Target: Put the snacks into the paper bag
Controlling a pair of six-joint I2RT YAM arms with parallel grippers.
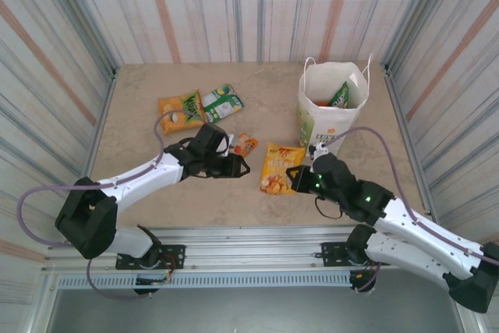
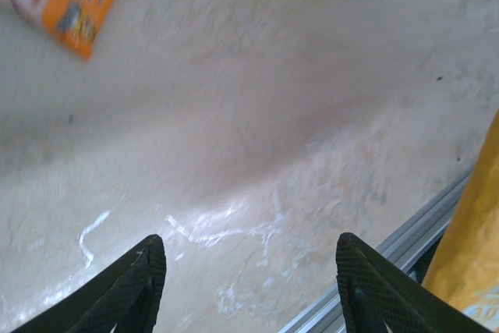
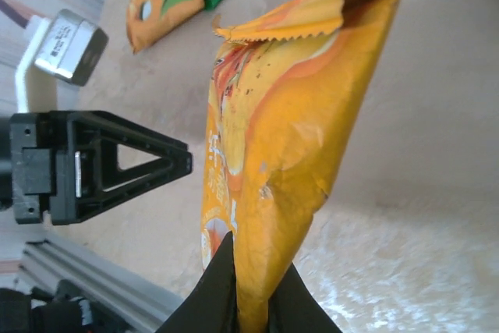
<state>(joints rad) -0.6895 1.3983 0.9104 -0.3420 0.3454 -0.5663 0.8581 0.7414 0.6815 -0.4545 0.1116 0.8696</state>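
Bare beige bench (image 1: 140, 99) met the front rail (image 1: 249, 236); right pincer (image 3: 249, 271) clamped a shiny yellow-orange packet (image 3: 288, 115), left pincer (image 2: 249, 253) gaped wide.

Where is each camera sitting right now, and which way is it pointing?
Top external: above and behind the bases, looking down at the table; both arms show, paper bag far right.
Left wrist: on the left arm, looking past the open left tool at the table.
Right wrist: low, facing across the table; right tool pinches the yellow-orange bag.
Shared: both wrist views show that bag; the right wrist view also shows the left tool.
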